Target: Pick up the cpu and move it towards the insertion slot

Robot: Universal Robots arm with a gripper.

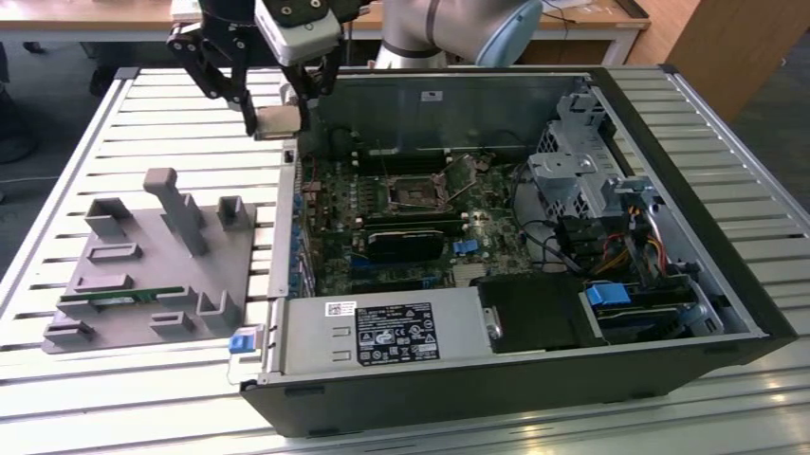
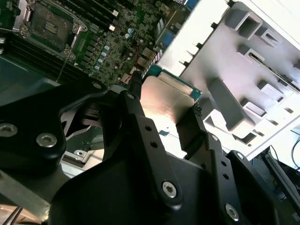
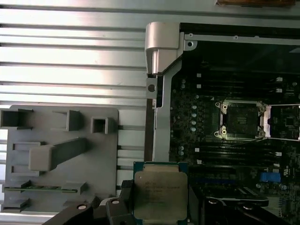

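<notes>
I see gripper [image 3: 159, 206] clamped on cpu [image 3: 160, 194] edges, chip flat, lid facing camera. Held clear above case wall [image 1: 294, 190]. Insertion slot [image 3: 241, 120] ahead, well apart, lying open. Gray fixture [image 3: 61, 154] alongside.

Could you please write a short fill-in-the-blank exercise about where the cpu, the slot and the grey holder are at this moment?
1. The hand is shut on the ____.
2. In the exterior view, the cpu hangs above the ____ wall of the computer case.
3. The slot has a ____ centre and no chip in it.
4. The memory stick lies in the ____ holder.

Missing words: cpu; left; dark; grey
</notes>
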